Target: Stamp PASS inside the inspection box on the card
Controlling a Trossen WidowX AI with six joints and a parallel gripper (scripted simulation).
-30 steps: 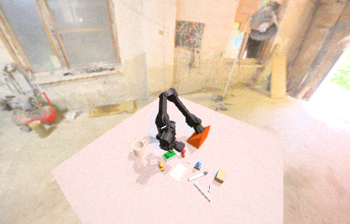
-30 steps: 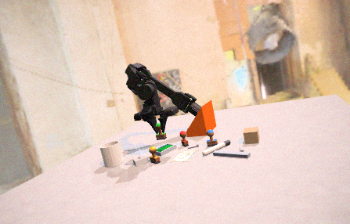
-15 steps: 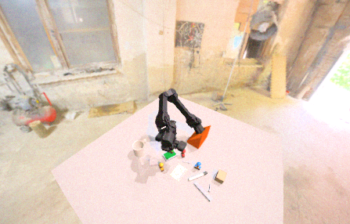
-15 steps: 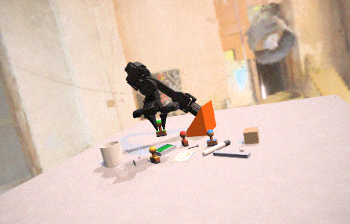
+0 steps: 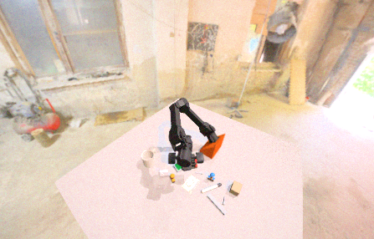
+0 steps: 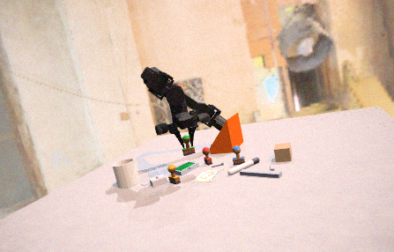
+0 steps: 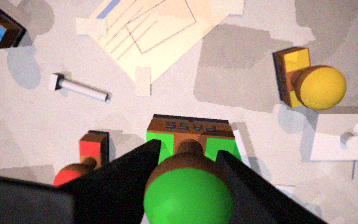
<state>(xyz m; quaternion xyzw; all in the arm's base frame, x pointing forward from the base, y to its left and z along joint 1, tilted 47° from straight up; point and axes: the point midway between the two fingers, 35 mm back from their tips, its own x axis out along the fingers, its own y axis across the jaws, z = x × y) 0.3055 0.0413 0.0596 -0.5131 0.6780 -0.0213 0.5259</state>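
My gripper [image 6: 188, 144] [image 7: 188, 154] is shut on the green-knobbed PASS stamp [image 6: 187, 139] [image 7: 187, 197], holding it above the bench with its lettered face tilted partly into the wrist view. In the top view the arm hides the fingers. The green ink pad [image 5: 177, 167] [image 6: 186, 167] lies below and in front of the held stamp; in the wrist view the stamp mostly hides it. The cream card [image 5: 191, 184] [image 6: 207, 175] [image 7: 168, 56] lies flat, taped at its corners. Its outlined inspection box [image 7: 169, 37] is partly cut off; no print shows in the visible part.
Red stamp [image 5: 196, 163] [image 6: 207, 155] [image 7: 93, 149], blue stamp [image 5: 212, 177] [image 6: 237, 155] and yellow stamp [image 5: 172, 178] [image 6: 173, 174] [image 7: 323, 88] stand around the card. A mug [image 5: 148, 159] [image 6: 125, 173], orange wedge [image 5: 212, 148] [image 6: 226, 138], marker [image 5: 211, 188] [image 6: 242, 166] and wooden block [image 5: 236, 188] [image 6: 283, 152] stand farther out.
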